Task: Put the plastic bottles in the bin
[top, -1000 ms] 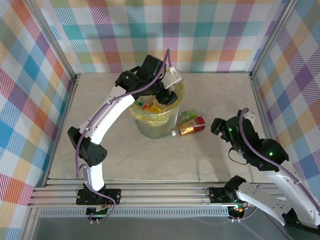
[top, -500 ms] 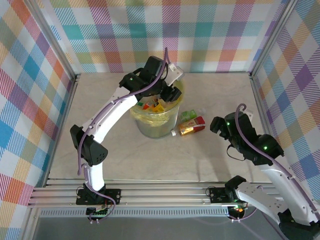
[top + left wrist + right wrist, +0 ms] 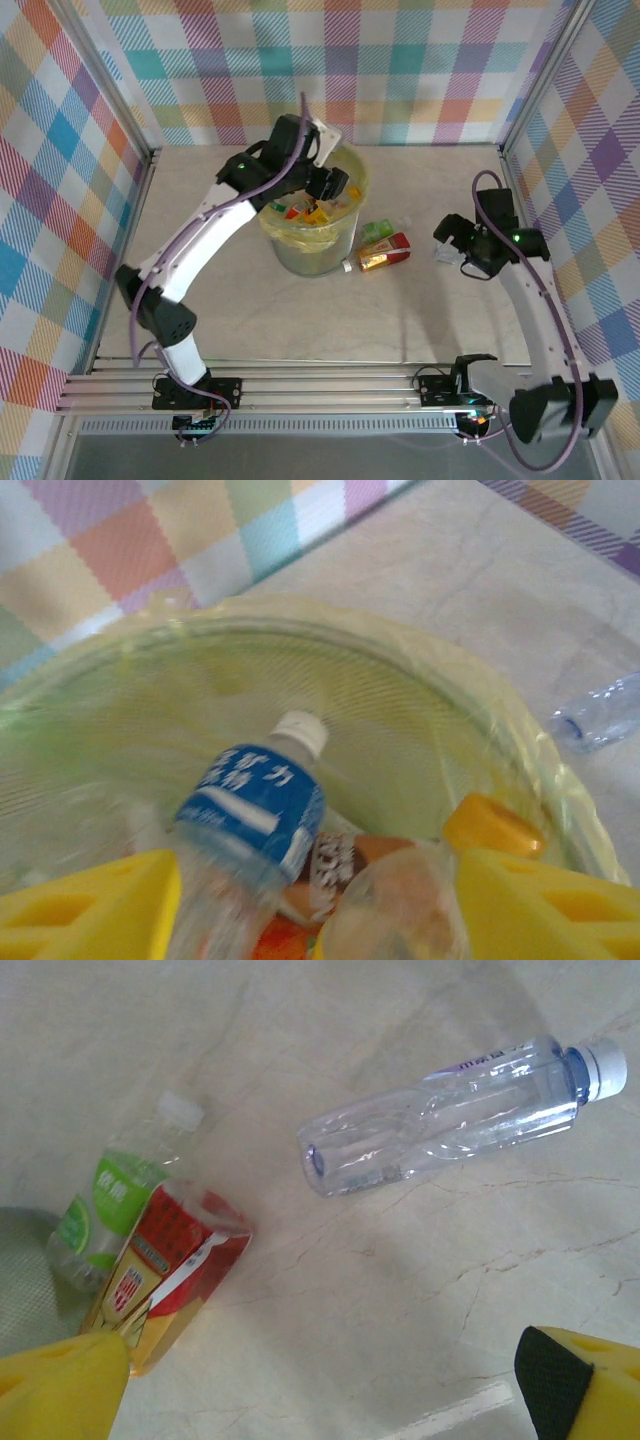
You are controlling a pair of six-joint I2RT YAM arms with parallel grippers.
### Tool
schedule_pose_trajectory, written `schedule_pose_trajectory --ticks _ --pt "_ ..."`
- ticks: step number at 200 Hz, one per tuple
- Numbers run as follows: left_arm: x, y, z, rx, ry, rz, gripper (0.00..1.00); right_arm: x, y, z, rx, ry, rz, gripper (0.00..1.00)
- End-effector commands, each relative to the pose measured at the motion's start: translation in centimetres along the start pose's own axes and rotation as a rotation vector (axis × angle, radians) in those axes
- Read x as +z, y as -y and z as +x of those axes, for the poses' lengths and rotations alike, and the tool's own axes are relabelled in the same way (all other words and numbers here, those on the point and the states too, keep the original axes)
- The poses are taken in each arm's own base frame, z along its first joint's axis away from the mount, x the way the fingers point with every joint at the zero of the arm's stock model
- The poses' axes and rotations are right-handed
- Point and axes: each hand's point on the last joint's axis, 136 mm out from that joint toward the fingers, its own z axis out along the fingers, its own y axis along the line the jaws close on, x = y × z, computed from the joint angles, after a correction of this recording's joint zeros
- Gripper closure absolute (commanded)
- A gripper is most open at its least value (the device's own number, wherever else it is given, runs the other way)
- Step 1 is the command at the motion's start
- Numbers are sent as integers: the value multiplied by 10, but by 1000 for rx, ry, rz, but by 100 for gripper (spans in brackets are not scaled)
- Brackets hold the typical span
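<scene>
Plastic bottles (image 3: 305,212) heaped inside bin (image 3: 300,262), blue-label bottle (image 3: 255,815) uppermost. Left claw (image 3: 335,188) above bin mouth, fingers spread wide, gripping nothing. Green-label bottle (image 3: 377,232) and red-label bottle (image 3: 385,253) lying on counter (image 3: 250,310) just right of bin. Clear bottle (image 3: 450,1110) farther right of bin, beneath right claw (image 3: 455,245), likewise wide apart, empty.

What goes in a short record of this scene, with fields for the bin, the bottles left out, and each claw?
Bin: upright, lined, several bottles inside, a blue-label bottle among them.
On the table: clear bottle, green-label bottle, red-label bottle, all lying down.
Left claw: open, above the bin.
Right claw: open, above the table near the clear bottle.
</scene>
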Motion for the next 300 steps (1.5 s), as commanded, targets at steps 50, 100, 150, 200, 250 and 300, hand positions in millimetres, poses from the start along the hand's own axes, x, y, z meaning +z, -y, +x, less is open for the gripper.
schedule_pose_trajectory --ticks 50,100,150,200,250,300 --pt "-88 -25 10 -210 227 -95 0 55 27 -23 201 -105 15 0" --pt "-102 -30 36 -225 249 -115 0 95 40 -25 288 -174 109 0" --pt "-94 -26 46 -195 218 -101 0 118 53 -27 360 -193 213 0" --pt "-80 -11 50 -168 184 -24 0 132 61 -31 402 -191 269 0" --pt "-80 -7 50 -169 185 -4 0 147 62 -27 410 -222 281 0" --pt "-84 -7 48 -176 199 6 0 163 62 -21 398 -260 280 0"
